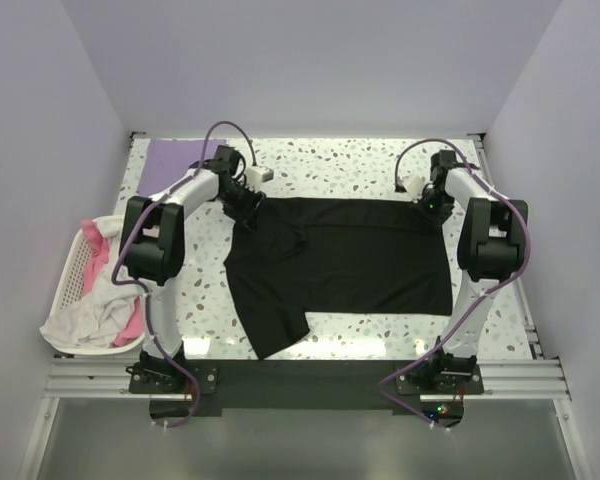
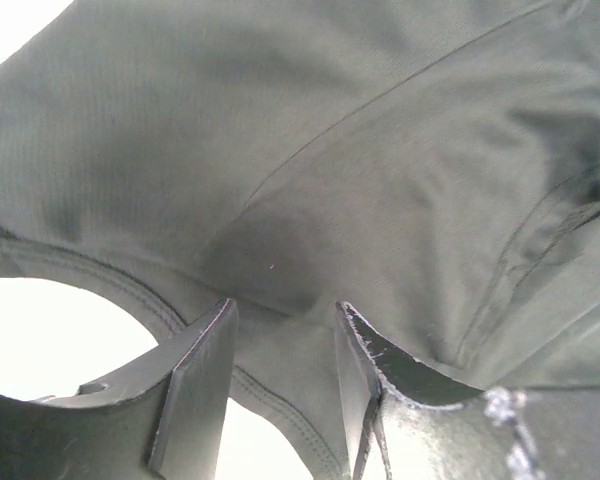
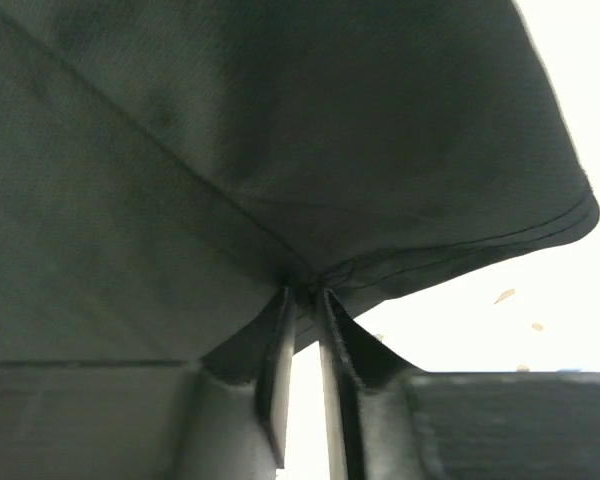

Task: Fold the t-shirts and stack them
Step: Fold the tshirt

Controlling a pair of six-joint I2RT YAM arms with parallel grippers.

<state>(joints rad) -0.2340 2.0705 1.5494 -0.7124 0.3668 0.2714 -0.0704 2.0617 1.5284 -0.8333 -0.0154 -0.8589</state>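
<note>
A large black t-shirt [image 1: 350, 265] lies spread across the middle of the speckled table, one sleeve pointing toward the near edge. At its far left corner is my left gripper [image 1: 243, 207]; in the left wrist view its jaws [image 2: 280, 305] stand apart astride the stitched hem, with black cloth [image 2: 380, 150] between and beyond them. My right gripper [image 1: 435, 207] is at the far right corner. There its nearly closed jaws [image 3: 305, 292] are at the shirt's edge [image 3: 230, 120], not yet shut on it. A lavender t-shirt [image 1: 175, 160] lies as a flat square at the back left.
A white lattice basket [image 1: 70, 275] with white and pink clothes [image 1: 105, 300] hangs off the table's left side. Lilac walls close in the table on three sides. Both arm bases sit on the rail at the near edge.
</note>
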